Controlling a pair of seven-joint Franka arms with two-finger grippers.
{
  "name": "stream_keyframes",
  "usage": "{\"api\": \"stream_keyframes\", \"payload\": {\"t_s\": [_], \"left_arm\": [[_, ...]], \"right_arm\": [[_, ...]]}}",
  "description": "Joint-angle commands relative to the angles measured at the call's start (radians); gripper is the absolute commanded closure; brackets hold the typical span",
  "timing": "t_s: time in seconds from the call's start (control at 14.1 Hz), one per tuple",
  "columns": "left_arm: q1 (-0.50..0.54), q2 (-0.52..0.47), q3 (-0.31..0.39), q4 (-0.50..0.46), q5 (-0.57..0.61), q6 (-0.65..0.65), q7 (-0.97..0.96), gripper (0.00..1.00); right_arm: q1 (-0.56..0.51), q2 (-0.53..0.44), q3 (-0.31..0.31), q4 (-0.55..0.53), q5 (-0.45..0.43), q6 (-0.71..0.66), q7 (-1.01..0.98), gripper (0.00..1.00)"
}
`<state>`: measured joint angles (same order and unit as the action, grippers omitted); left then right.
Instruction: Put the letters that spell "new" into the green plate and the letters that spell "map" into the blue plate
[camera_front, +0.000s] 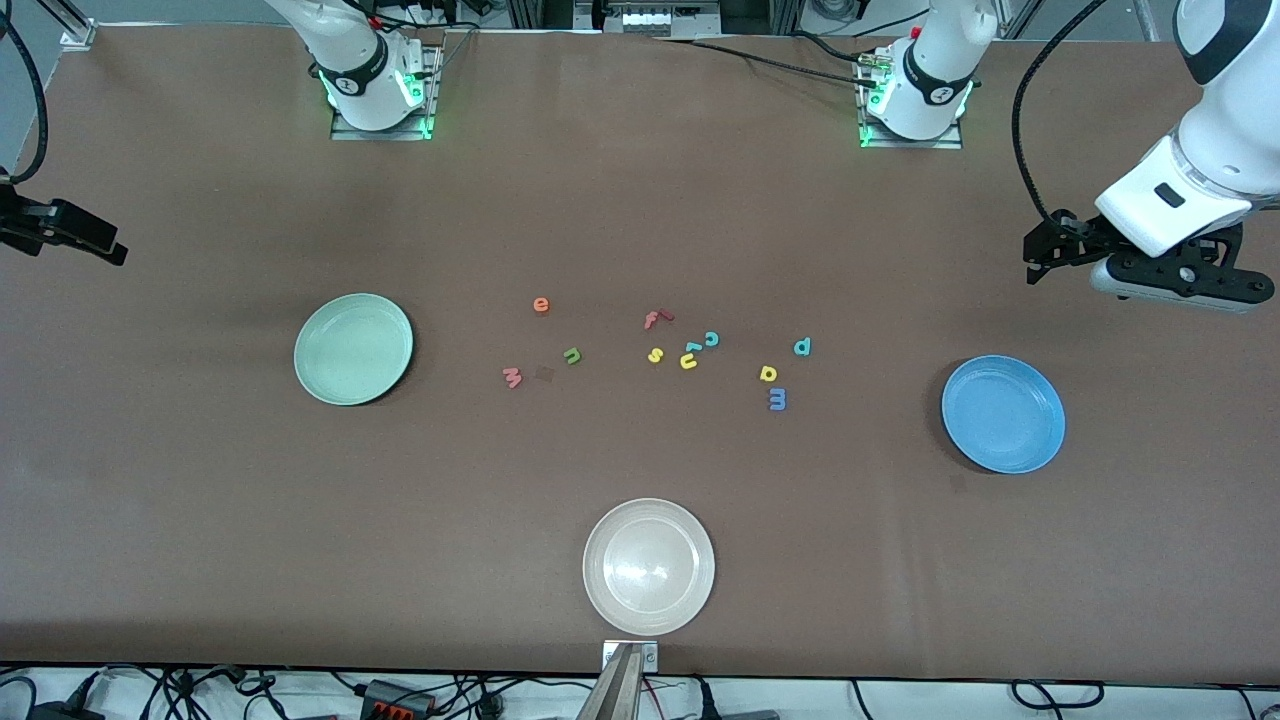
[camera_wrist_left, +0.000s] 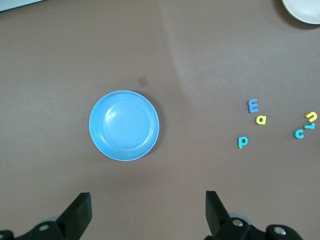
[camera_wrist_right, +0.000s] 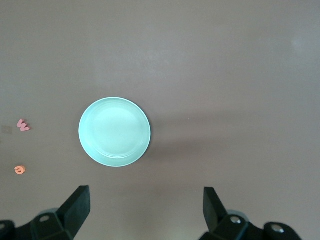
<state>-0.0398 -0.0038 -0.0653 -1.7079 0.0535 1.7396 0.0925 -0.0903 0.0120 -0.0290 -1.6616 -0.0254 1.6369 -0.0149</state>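
Beige-white plate (camera_front: 648, 567) nearest, empty; green plate (camera_front: 353, 348) at 9 o'clock of the letter scatter, blue plate (camera_front: 1003, 413) at 3; "new" letters (camera_front: 572, 355) and "map" letters (camera_front: 777, 399) mid-desk, light, thin, likely slippery, so pinch edge-on; left gripper (camera_wrist_left: 148, 214) and right gripper (camera_wrist_right: 146, 212) agape, empty, waiting.

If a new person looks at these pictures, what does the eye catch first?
Three round plates stand out: the green plate toward the right arm's end, the blue plate toward the left arm's end, and a beige-white plate nearest the front camera. Between the green and blue plates lies a scatter of tiny coloured letters; all three plates hold nothing.
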Motion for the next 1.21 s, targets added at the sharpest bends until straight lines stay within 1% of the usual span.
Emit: {"api": "stream_keyframes", "payload": {"t_s": [0.0,0.07,0.14,0.28,0.35,0.5,0.78,0.92,1.14], "left_arm": [[0.000,-0.015,0.001,0.007,-0.023,-0.011,0.009,0.00],[0.000,-0.015,0.001,0.007,-0.023,-0.011,0.010,0.00],[0.000,-0.015,0.001,0.007,-0.023,-0.011,0.010,0.00],[0.000,-0.015,-0.001,0.007,-0.023,-0.011,0.009,0.00],[0.000,-0.015,0.001,0.007,-0.023,-0.012,0.009,0.00],[0.000,-0.015,0.001,0.007,-0.023,-0.012,0.009,0.00],[-0.002,-0.015,0.001,0.007,-0.021,-0.012,0.010,0.00],[-0.002,-0.015,0.001,0.007,-0.023,-0.012,0.010,0.00],[-0.002,-0.015,0.001,0.007,-0.023,-0.012,0.010,0.00]], "right_arm": [[-0.006,0.034,0.011,-0.009,0.007,0.004,-0.017,0.00],[-0.003,0.054,0.015,-0.013,0.010,0.008,-0.014,0.00],[0.013,0.084,0.018,-0.024,0.034,0.018,-0.013,0.00],[0.052,0.185,0.018,-0.027,0.099,0.061,-0.004,0.00],[0.091,0.225,0.018,-0.027,0.122,0.104,0.001,0.00],[0.185,0.282,0.017,-0.030,0.119,0.174,0.064,0.00],[0.337,0.356,0.017,-0.053,0.120,0.259,0.076,0.00],[0.397,0.371,0.018,-0.116,0.125,0.363,0.151,0.00],[0.498,0.385,0.018,-0.246,0.125,0.574,0.255,0.00]]}}
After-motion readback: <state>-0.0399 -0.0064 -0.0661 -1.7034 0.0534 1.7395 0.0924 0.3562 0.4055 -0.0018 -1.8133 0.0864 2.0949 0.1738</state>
